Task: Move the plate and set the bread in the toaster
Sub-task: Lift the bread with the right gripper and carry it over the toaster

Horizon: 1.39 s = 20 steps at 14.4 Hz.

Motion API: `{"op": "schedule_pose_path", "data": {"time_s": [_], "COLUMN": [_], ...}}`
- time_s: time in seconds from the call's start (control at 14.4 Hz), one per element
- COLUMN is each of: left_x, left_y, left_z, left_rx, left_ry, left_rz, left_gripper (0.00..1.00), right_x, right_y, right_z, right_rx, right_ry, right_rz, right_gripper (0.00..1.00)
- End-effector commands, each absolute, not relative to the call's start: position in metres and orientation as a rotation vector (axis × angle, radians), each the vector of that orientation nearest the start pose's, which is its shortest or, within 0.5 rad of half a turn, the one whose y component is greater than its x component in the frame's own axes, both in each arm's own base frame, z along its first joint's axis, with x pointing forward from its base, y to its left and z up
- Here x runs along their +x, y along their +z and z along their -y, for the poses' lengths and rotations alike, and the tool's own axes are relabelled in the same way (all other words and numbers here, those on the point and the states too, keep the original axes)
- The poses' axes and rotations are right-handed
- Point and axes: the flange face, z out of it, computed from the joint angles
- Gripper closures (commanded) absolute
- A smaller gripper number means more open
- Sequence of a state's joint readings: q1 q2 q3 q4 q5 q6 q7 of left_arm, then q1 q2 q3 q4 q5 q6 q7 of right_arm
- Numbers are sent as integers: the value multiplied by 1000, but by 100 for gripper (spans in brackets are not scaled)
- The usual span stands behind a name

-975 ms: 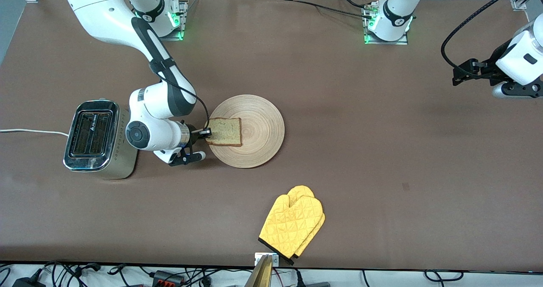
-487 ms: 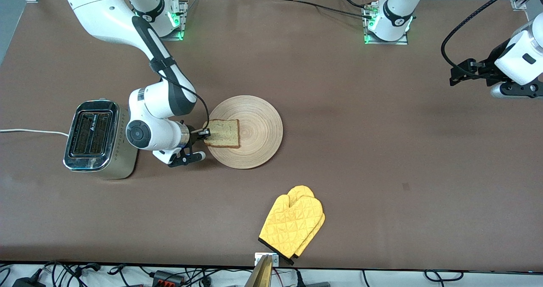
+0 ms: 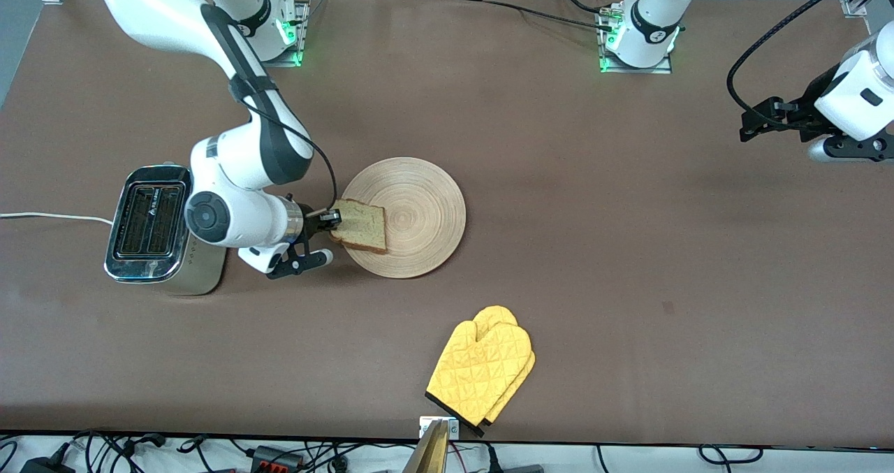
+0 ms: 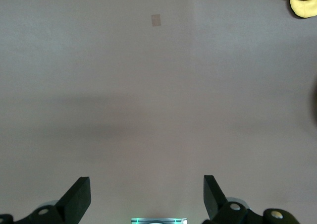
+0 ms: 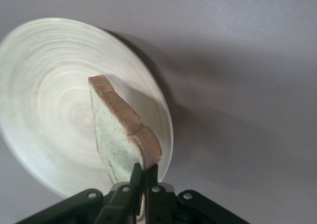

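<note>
Light even, soft, from overhead; brown table (image 3: 594, 249) evenly lit, no harsh glare. Faint diffuse shadows beside the toaster (image 3: 157, 232) and under the yellow mitts (image 3: 482, 372). Chrome toaster top gives mild reflections. Right wrist view: plate (image 5: 44, 110) washed pale, rim smeared with blur; bread (image 5: 121, 130) sharper, casting a soft shadow. Left wrist view flat, dim, broad faint shadow band.

Nothing here can truly be read. The toaster (image 3: 157, 232), at the middle left of the front view, bears a small dark mark on its chrome top, too tiny to make out. The arm bases along the top edge carry round logos, also illegible.
</note>
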State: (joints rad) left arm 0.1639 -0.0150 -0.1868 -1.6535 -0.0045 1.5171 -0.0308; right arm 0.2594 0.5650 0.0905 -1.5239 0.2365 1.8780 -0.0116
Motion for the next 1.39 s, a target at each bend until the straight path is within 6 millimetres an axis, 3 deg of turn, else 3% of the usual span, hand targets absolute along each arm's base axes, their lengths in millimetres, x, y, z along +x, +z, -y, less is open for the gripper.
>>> {"op": "schedule_pose_path", "data": {"time_s": [0.0, 0.14, 0.21, 0.35, 0.84, 1.11, 1.18, 1.32], "left_x": [535, 534, 534, 534, 533, 535, 537, 544], "left_y": [591, 591, 591, 591, 591, 591, 592, 597], "left_z": [15, 15, 17, 17, 16, 13, 13, 12], "left_rx": [-3143, -3142, -3140, -3140, -3139, -3139, -3130, -3135], "left_ry": [185, 194, 197, 197, 206, 192, 174, 92], "left_rz": [25, 37, 51, 59, 66, 73, 70, 73], "left_gripper": [0, 0, 0, 0, 0, 0, 0, 0], "right_x": [653, 661, 661, 660, 645, 648, 650, 653], "right_y": [382, 404, 414, 447, 505, 513, 508, 497], "right_z": [-205, -165, -155, -135, -83, -57, -48, -48], "right_rx": [-2884, -2974, -3032, -3156, -3506, -3626, -3641, -3685], "right_ry": [424, 476, 509, 512, 642, 661, 691, 725], "right_rz": [349, 313, 324, 347, 303, 222, 208, 206], "right_gripper": [100, 100, 100, 100, 100, 100, 100, 100]}}
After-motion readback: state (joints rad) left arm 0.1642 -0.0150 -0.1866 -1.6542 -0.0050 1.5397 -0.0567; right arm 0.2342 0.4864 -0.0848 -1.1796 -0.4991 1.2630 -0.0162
